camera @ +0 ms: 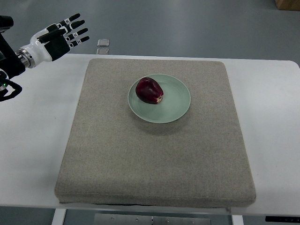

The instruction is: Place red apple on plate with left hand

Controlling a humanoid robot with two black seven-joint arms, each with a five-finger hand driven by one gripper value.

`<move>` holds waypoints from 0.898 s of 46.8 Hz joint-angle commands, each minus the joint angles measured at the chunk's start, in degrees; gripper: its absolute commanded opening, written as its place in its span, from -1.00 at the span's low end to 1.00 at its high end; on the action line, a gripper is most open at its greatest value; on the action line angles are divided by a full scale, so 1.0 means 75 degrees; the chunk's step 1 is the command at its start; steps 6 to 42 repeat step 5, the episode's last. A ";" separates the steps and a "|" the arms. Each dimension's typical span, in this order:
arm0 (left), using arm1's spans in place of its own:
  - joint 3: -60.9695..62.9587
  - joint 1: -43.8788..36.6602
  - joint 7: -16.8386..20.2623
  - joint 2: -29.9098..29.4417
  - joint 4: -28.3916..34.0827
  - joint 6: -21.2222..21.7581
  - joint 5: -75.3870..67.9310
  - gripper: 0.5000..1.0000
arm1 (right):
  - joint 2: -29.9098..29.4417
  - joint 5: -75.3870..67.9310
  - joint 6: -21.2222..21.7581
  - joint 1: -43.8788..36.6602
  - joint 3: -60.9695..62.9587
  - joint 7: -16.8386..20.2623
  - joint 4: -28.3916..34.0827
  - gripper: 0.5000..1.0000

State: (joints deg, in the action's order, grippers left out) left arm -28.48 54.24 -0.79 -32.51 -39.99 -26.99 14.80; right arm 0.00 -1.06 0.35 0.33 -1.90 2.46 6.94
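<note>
Left hand (63, 35) hovers, fingers spread, above the tabletop (42, 122) corner. To its right and nearer the robot: grey mat (154, 159), bare except the green plate (176, 105) carrying the red apple (149, 90). Between hand and plate nothing stands. Small clear object (103, 45) lies just right of the fingertips, off the mat.

left arm (11, 58) running off the picture's left edge | table (37, 140) getting cropped at left and right edges | brown box (287, 3) showing only a corner at top right | small object (103, 43) beyond the table's far edge staying too small to identify
</note>
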 commanded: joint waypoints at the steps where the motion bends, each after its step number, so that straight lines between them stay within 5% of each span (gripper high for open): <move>1: 0.0000 -0.0001 -0.0001 -0.0001 0.0000 0.0012 -0.0005 0.99 | 0.0000 0.0012 0.0000 0.0014 -0.0004 0.0012 0.0000 0.73; 42: 0.0000 -0.0001 -0.0012 -0.0001 0.0000 0.0012 -0.0005 0.99 | 0.0000 0.0000 -0.0012 0.0014 0.0008 0.0023 0.0000 0.73</move>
